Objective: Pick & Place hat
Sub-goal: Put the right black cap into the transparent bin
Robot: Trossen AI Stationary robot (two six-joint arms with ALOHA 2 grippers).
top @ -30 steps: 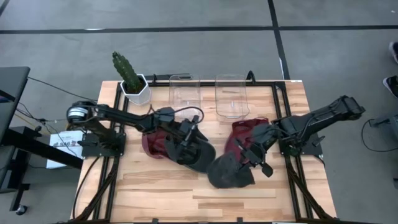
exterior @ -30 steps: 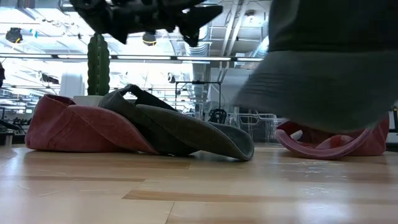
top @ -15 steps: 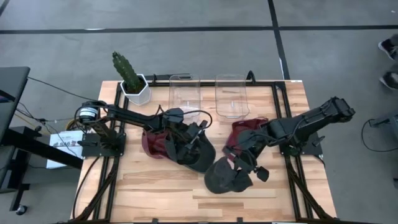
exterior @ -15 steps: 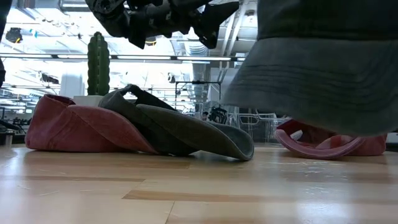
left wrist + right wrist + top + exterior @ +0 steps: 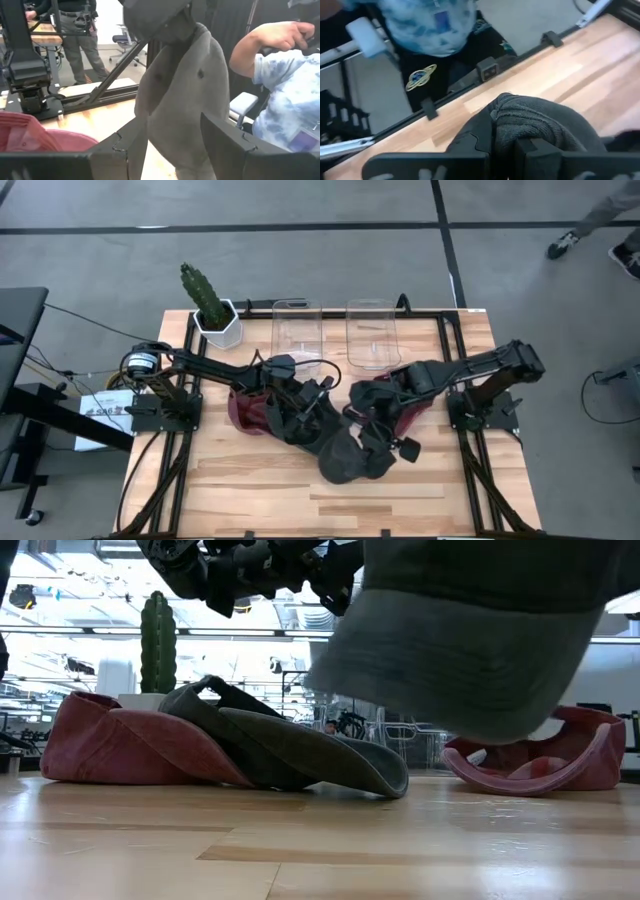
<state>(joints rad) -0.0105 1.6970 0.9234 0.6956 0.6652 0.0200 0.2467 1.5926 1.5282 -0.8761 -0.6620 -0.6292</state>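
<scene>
Pickup looks done: my right gripper (image 5: 507, 145) pinches the grey cap (image 5: 350, 455) aloft over mid-table; placing remains. My left gripper (image 5: 318, 402), fingers spread, hovers above the pink-and-grey caps (image 5: 262, 415).

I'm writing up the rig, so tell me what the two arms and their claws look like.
Both arms are dark, nearly black, built of jointed segments. The left arm has a round silver-and-black ring at its base and thin black cables looping near its wrist. The right arm looks plain black. The left claw and right claw have flat, angular matte-black fingers.
</scene>
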